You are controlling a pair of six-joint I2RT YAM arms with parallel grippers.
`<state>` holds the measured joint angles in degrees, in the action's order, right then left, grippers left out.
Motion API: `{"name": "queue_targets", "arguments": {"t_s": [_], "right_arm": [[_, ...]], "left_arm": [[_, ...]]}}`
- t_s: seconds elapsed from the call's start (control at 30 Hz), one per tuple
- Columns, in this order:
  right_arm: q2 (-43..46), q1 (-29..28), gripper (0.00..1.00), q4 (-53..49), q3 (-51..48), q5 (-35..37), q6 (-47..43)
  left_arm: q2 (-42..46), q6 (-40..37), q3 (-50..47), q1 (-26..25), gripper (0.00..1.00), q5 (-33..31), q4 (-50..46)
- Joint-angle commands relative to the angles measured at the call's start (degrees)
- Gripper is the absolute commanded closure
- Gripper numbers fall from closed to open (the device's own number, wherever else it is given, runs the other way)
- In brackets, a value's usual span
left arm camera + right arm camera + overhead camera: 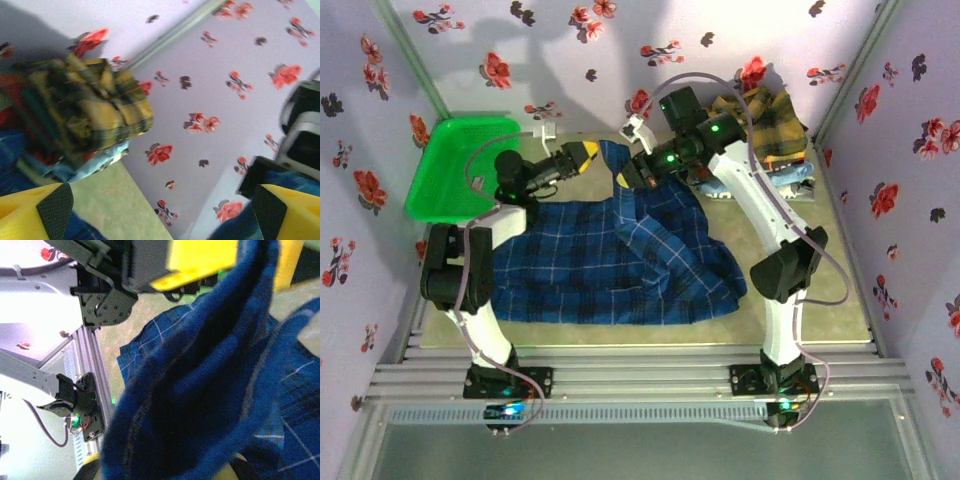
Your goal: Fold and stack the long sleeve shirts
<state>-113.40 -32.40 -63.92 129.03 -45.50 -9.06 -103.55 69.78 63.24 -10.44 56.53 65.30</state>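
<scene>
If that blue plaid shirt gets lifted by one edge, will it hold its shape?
Probably not: the dark blue plaid shirt droops in folds where the right gripper pinches it. It seems light, since one pinch lifts that part. Pushed, it would likely wrinkle rather than slide, judging by its creases.

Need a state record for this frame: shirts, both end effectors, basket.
working shirt: dark blue plaid shirt, spread on the table, not yet folded
left end effector: open, at the shirt's far edge, nothing between its fingers
right end effector: shut on the dark blue plaid shirt, holding a bunch of cloth raised
stack: folded mustard plaid shirt on top of a light blue shirt, far right corner
basket: green basket, far left
</scene>
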Motion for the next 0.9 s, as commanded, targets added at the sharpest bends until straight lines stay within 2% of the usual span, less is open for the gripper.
{"name": "queue_targets", "arguments": {"t_s": [0.0,0.3,0.4,0.7,0.8,0.83,0.87], "right_arm": [[2.4,-0.4,1.0,-2.6,-0.7,-1.4,-1.3],[2.1,-0.1,1.0,-3.3,-0.3,-0.8,-1.5],[2.2,-0.1,1.0,-3.1,-0.3,-0.8,-1.4],[1.3,0.1,1.0,-2.8,0.5,-0.7,-1.0],[0.7,0.2,1.0,-2.9,1.3,1.1,-0.8],[0.6,0.3,1.0,-2.7,1.7,2.5,-0.6],[0.5,0.4,1.0,-2.8,2.1,3.9,-0.5]], "left_arm": [[0.3,-2.8,3.0,-1.4,0.05,5.6,7.4],[1.6,-6.3,2.2,-3.0,0.07,9.0,7.3],[1.9,-6.4,2.8,-3.3,0.13,9.3,7.3],[2.7,-6.3,4.0,-4.5,0.62,10.2,7.2],[2.7,-6.1,6.2,-4.1,0.93,9.8,7.0],[2.9,-5.9,7.0,-3.9,0.99,9.0,6.7],[3.1,-6.2,7.7,-3.6,1.0,8.2,6.0]]}}
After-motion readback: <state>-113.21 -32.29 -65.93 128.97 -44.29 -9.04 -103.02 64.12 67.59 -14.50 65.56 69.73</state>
